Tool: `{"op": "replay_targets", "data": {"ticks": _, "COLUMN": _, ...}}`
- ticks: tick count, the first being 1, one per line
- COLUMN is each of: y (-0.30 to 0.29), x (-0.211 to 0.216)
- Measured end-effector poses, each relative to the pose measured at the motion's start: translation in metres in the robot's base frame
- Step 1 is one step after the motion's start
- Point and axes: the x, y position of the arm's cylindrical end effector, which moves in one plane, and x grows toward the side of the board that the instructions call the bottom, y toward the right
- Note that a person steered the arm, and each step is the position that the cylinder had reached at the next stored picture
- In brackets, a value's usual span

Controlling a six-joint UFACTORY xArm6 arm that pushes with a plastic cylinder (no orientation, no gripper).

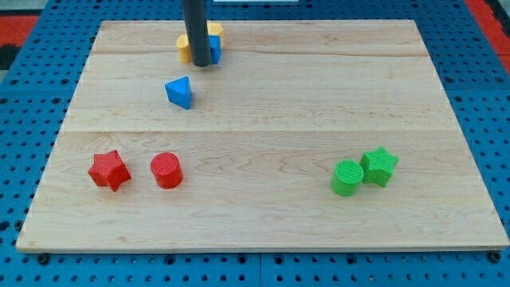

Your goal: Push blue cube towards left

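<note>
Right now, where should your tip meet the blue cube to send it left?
Its right face, from the view's right. The blue cube shows only as a sliver right of my tip, tight against the yellow block, which would likely move too.

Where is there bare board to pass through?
The wide middle between the red cylinder and green cylinder is bare, as is the top right. It is crowded at the top, where my tip sits against the blue cube and yellow block.
</note>
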Motion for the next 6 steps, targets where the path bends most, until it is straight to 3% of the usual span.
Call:
{"op": "replay_targets", "data": {"ticks": 3, "y": 0.08, "x": -0.022}}
{"op": "replay_targets", "data": {"ticks": 4, "y": 0.057, "x": -0.032}}
{"op": "replay_targets", "data": {"ticks": 5, "y": -0.027, "x": -0.03}}
{"op": "replay_targets", "data": {"ticks": 6, "y": -0.049, "x": -0.024}}
